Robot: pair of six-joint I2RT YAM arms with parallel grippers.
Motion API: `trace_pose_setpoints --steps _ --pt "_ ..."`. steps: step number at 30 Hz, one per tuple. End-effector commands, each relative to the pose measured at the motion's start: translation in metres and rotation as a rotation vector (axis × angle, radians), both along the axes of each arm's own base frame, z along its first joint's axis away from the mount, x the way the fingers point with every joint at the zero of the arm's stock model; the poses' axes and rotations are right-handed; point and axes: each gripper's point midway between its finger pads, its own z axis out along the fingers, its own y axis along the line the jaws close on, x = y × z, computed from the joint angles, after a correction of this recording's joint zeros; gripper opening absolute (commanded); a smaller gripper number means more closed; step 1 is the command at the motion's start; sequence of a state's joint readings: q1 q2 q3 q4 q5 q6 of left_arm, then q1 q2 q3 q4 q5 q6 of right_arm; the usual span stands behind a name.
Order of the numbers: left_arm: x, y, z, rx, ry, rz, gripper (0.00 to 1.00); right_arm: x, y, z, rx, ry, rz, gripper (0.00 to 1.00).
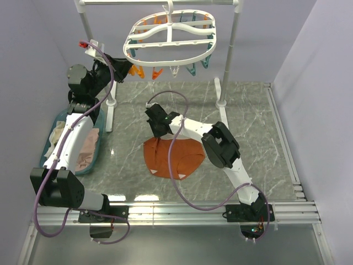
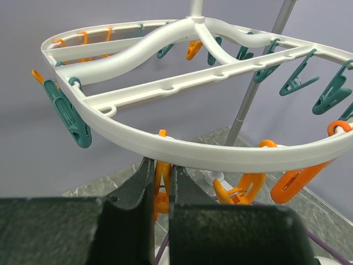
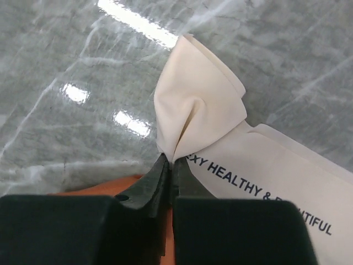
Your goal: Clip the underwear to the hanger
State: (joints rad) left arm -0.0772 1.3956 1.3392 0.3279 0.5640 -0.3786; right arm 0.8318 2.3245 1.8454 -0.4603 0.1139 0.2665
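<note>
The rust-orange underwear [image 1: 174,157] lies on the marble table. My right gripper [image 1: 158,132] is shut on the left end of its beige waistband [image 3: 253,165], pinching up a fold [image 3: 196,107]. The white oval hanger [image 1: 171,37] hangs from the rack with orange and teal clothespins. My left gripper [image 1: 128,67] is raised at the hanger's left rim. In the left wrist view it [image 2: 160,174] is shut on an orange clothespin [image 2: 161,190] just under the hanger rim [image 2: 220,152].
A teal basket [image 1: 95,152] with a pale pink and cream clothes pile [image 1: 85,150] sits at the left. The white pole rack [image 1: 230,55] stands behind, its feet on the table. A metal rail [image 1: 193,210] runs along the near edge.
</note>
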Motion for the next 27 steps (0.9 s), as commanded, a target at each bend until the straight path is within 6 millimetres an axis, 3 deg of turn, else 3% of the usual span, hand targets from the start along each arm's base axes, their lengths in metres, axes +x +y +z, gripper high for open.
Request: trace_pose_setpoints --steps 1,2,5,6,8,9,11,20,27 --pt "-0.01 -0.002 0.009 0.009 -0.024 -0.013 0.0 -0.033 -0.005 -0.024 -0.029 0.139 0.04 0.0" --pt "-0.011 -0.002 0.008 0.009 -0.02 -0.016 0.0 -0.03 -0.005 -0.024 -0.012 0.133 0.031 0.0" --pt "-0.012 -0.002 0.007 0.008 -0.012 -0.018 0.0 -0.015 -0.001 0.006 0.068 0.01 0.027 0.0" --pt "-0.012 -0.003 0.007 0.005 -0.009 -0.019 0.0 -0.01 0.003 0.038 0.124 -0.064 0.035 0.0" --pt "-0.012 -0.003 0.006 0.002 -0.001 -0.022 0.0 0.003 0.004 0.062 0.166 -0.192 0.046 0.0" --pt "-0.012 -0.003 0.007 0.0 -0.004 -0.022 0.0 0.007 0.005 0.089 0.204 -0.257 0.055 0.0" --pt "-0.011 -0.002 0.008 -0.003 -0.004 -0.02 0.0 0.015 0.005 0.12 0.228 -0.384 0.084 0.0" --pt "-0.013 -0.002 0.004 -0.005 0.014 -0.016 0.0 0.015 0.011 0.199 0.227 -0.762 0.264 0.0" --pt "-0.013 -0.003 0.003 -0.005 0.025 -0.022 0.0 0.021 0.01 0.242 0.166 -0.99 0.281 0.0"
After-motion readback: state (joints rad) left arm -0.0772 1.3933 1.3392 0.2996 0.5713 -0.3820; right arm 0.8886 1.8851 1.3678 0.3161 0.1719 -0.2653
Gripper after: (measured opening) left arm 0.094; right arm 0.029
